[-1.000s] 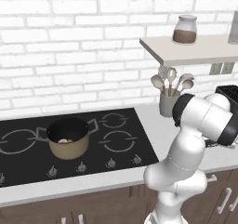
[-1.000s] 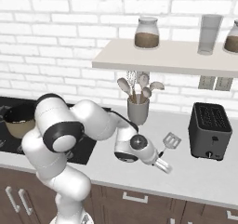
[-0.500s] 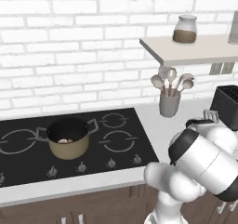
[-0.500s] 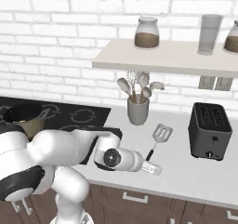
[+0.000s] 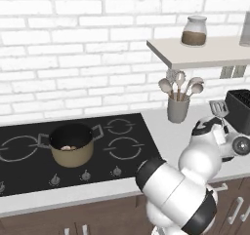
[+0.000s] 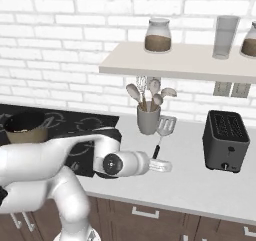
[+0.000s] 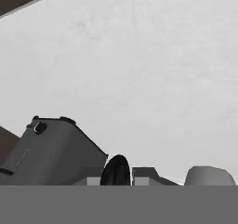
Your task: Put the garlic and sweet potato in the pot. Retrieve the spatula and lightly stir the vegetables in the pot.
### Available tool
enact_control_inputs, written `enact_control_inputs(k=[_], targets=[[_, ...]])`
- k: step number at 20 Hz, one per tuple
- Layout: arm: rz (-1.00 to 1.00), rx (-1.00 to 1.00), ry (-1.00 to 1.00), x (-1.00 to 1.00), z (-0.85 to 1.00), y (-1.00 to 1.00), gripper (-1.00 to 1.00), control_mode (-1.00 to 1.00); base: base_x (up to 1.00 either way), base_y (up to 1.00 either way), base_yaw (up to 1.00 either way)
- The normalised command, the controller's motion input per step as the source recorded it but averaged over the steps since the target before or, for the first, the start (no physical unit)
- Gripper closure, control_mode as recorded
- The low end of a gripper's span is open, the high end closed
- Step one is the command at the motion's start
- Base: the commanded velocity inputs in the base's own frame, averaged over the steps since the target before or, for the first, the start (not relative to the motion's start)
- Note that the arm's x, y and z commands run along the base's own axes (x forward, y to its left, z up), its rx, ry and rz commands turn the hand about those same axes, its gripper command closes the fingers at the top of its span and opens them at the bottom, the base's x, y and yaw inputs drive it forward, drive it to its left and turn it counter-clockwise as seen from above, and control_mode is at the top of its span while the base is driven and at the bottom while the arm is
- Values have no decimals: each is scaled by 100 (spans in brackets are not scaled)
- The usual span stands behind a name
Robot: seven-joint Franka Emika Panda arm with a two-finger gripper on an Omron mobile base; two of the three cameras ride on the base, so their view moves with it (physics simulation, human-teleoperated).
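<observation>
The spatula (image 6: pixel 166 125) is off the counter with its slotted silvery head up and its black handle running down into my gripper (image 6: pixel 160 161), which is shut on the handle. From the left the spatula (image 5: pixel 218 108) stands just above my gripper (image 5: pixel 220 133), in front of the toaster. The handle's end (image 7: pixel 115 170) shows as a dark oval in the hand view. The tan pot (image 5: pixel 72 144) sits on the cooktop far to the left, also seen as the pot (image 6: pixel 24 127). Small pale lumps, the vegetables (image 5: pixel 69 147), lie inside it; garlic and sweet potato are too small to tell apart.
A grey utensil cup (image 6: pixel 148 119) with pale spoons stands just behind the spatula. The black toaster (image 6: pixel 227 140) is to the right. A shelf (image 6: pixel 180 65) with a jar (image 6: pixel 157 35) and a glass (image 6: pixel 225 36) hangs overhead. The black cooktop (image 5: pixel 124 146) lies to the left.
The spatula has come up off the counter and shifted left toward the utensil cup, its head now raised. My arm has swung low across the front. The jaws stayed shut.
</observation>
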Motion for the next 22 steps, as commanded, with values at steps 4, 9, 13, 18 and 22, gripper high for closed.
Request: enact_control_inputs(k=[4, 9, 13, 18, 22], targets=[[8, 0, 19, -7, 100, 13, 100, -100, 0, 0, 0], [2, 4, 25, -34, 100, 8, 100, -100, 0, 0, 0], [6, 2, 29, -37, 100, 13, 100, -100, 0, 0, 0], [30, -23, 17, -30, 73, 43, 100, -100, 0, 0, 0], [45, -52, 7, -23, 20, 58, 100, -100, 0, 0, 0]])
